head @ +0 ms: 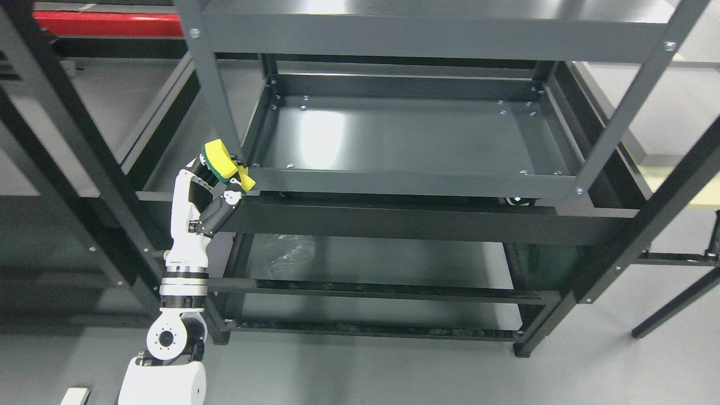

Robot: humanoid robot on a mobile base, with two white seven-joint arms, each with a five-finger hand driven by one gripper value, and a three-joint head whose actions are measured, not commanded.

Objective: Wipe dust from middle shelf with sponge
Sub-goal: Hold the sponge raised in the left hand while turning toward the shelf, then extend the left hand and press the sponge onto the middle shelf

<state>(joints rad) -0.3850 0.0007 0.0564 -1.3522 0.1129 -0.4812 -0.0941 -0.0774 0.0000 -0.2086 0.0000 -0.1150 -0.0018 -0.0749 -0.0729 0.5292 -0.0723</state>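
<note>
A yellow sponge with a green scouring side is held in my left hand, whose fingers are curled around it. The hand sits just outside the front left corner of the middle shelf, a dark grey metal tray with a raised rim. The sponge is at the rim's left end, beside the front left upright post; whether it touches the rim I cannot tell. My white left arm rises from the bottom left. The right arm does not show.
The rack's top shelf overhangs the middle tray. A lower shelf holds a crumpled clear plastic bag. Dark posts of a neighbouring rack stand at the left, and a diagonal post crosses at the right. Grey floor below.
</note>
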